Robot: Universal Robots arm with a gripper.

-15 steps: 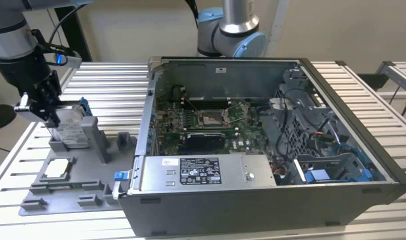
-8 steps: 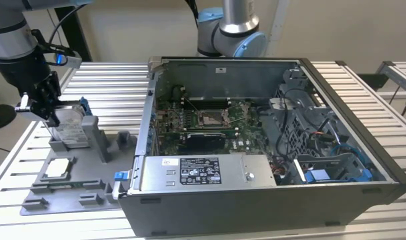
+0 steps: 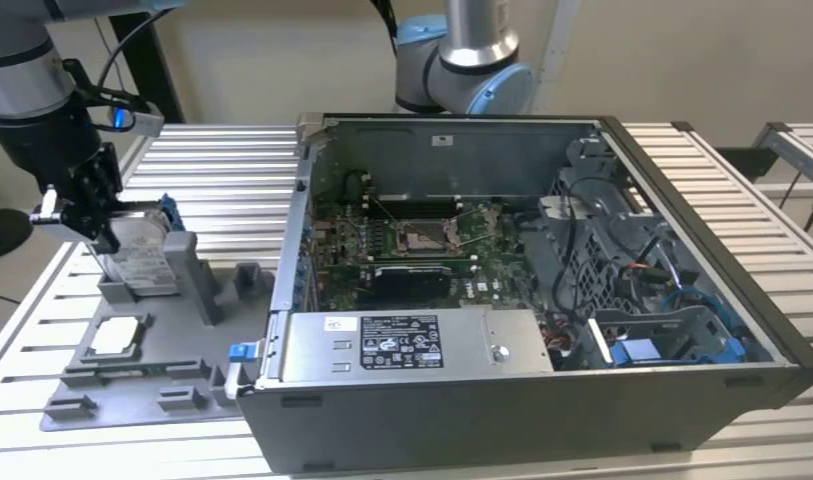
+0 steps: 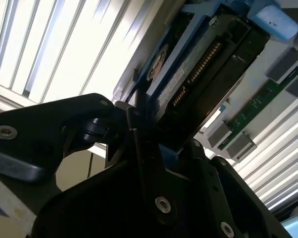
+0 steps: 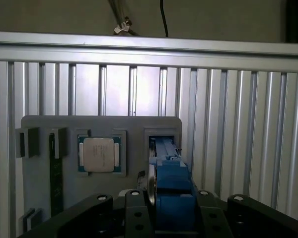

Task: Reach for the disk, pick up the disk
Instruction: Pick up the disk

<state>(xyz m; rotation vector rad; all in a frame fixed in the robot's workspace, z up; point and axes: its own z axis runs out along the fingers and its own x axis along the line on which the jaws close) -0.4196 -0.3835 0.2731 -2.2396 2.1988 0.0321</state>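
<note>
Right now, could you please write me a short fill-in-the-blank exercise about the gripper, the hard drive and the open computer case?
1. The gripper is at the rectangular, blue-framed silver metal disk, which stands ___ in a slot of the fixture.
2. The small flat square silver chip lies on the ___ plastic fixture.
3. The fixture sits toward the exterior view's ___ of the open dark metal computer case.
Missing words: upright; grey; left.
</note>
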